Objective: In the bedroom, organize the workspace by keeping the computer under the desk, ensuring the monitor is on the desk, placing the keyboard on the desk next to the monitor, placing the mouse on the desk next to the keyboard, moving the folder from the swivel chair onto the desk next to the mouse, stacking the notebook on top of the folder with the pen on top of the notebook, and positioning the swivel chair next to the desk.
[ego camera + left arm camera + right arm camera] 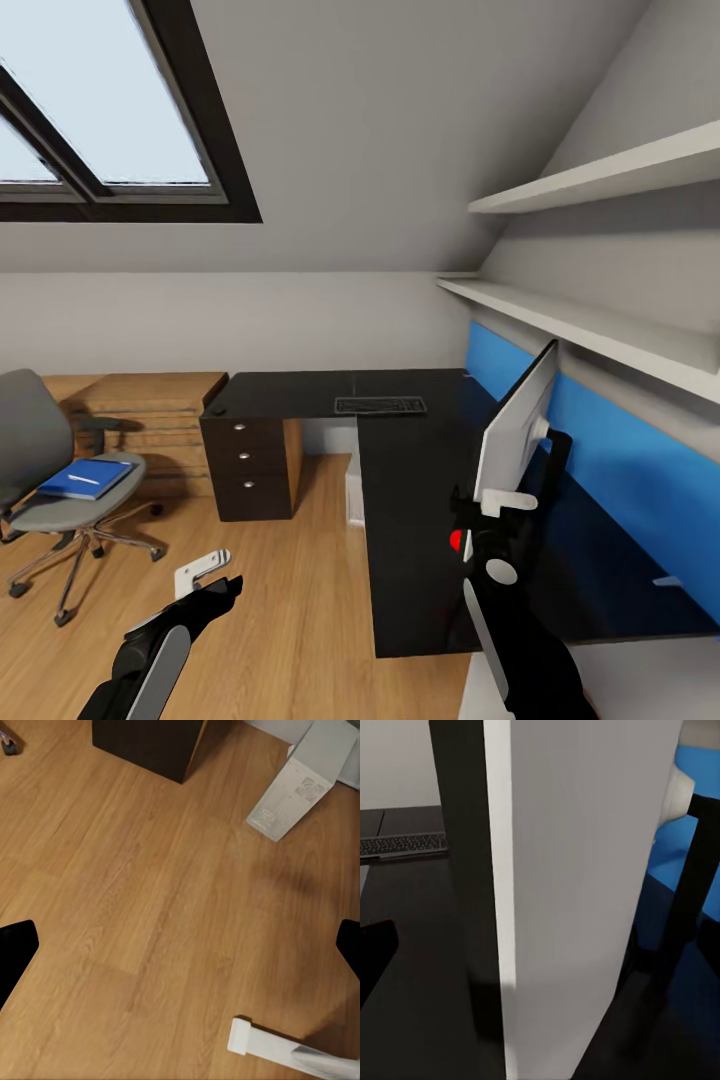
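One wide flat monitor [517,425] with a silver-white back stands between the wide-open jaws of the right gripper [492,503], not gripped, above the glossy black worktop [400,480]; the dark slim keyboard [380,405] lies beyond; the left gripper [205,572] is held over the wooden floor [290,620], jaws apart

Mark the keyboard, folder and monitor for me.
keyboard [380,405], head view, middle of its keys.
folder [85,478], head view, centre of blue cover.
monitor [515,430], head view, silver-white back panel.
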Controlling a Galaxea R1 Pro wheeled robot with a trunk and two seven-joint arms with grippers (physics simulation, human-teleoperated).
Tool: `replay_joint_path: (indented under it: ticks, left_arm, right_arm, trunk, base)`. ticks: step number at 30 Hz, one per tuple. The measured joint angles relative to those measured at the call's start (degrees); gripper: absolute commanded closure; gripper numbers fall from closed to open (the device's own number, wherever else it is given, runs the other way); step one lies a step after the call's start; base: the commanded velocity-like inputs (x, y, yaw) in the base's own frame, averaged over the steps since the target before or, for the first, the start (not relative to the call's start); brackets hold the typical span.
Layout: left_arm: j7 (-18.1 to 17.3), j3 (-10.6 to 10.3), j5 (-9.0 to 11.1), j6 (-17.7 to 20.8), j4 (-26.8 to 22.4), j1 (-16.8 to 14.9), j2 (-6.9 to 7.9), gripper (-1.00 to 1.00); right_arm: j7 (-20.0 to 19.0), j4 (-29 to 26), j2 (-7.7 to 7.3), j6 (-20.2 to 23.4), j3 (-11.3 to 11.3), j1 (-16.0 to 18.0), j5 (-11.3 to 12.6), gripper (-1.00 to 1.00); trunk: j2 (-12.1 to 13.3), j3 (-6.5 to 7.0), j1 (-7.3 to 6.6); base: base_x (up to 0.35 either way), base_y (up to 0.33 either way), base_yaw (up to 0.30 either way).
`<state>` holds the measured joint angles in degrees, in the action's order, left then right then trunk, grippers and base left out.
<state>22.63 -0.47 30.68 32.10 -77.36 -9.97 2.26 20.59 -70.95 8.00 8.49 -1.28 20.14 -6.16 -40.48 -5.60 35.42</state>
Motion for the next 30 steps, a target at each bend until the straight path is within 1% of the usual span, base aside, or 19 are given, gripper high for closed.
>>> replay_joint_path:
  ticks: [3, 10, 23, 25, 27, 30]
  left_arm:
    - [0.0, 0.0, 0.0, 0.0, 0.0, 0.0, 0.0, -1.0]
    - [0.0, 0.0, -0.01, -0.01, 0.01, 0.0, 0.0, -1.0]
    - [0.0, 0.0, 0.01, 0.0, 0.29, 0.0, 0.0, -1.0]
    - [0.0, 0.0, 0.01, 0.0, 0.3, 0.0, 0.0, -1.0]
    - [0.0, 0.0, 0.01, 0.01, 0.34, 0.0, 0.0, -1.0]
    - [0.0, 0.0, 0.01, 0.01, 0.35, 0.0, 0.0, -1.0]
  right_arm:
    - [0.03, 0.0, 0.0, 0.0, -0.03, -0.01, -0.02, -1.0]
    - [0.05, 0.07, 0.0, 0.0, -0.05, 0.0, -0.06, -1.0]
    - [0.49, 0.01, 0.0, 0.2, -0.08, 0.01, -0.12, -1.0]
    - [1.45, 0.03, 0.01, 0.26, -0.05, 0.02, -0.12, -1.0]
    - [4.41, 0.0, 0.02, 0.38, -0.03, 0.01, -0.08, -1.0]
    - [6.14, -0.01, 0.01, 0.45, -0.04, 0.02, -0.04, -1.0]
  trunk:
    - [0.0, 0.0, 0.0]
    - [0.0, 0.0, -0.01]
    - [0.0, 0.0, 0.0]
    - [0.0, 0.0, 0.0]
    - [0.0, 0.0, 0.0]
    - [0.0, 0.0, 0.0]
  base:
    - [0.027, 0.0, 0.0]
    - [0.14, 0.0, 0.0]
    - [0.018, 0.0, 0.0]
    - [0.001, 0.0, 0.0]
    - [0.0, 0.0, 0.0]
    - [0.0, 0.0, 0.0]
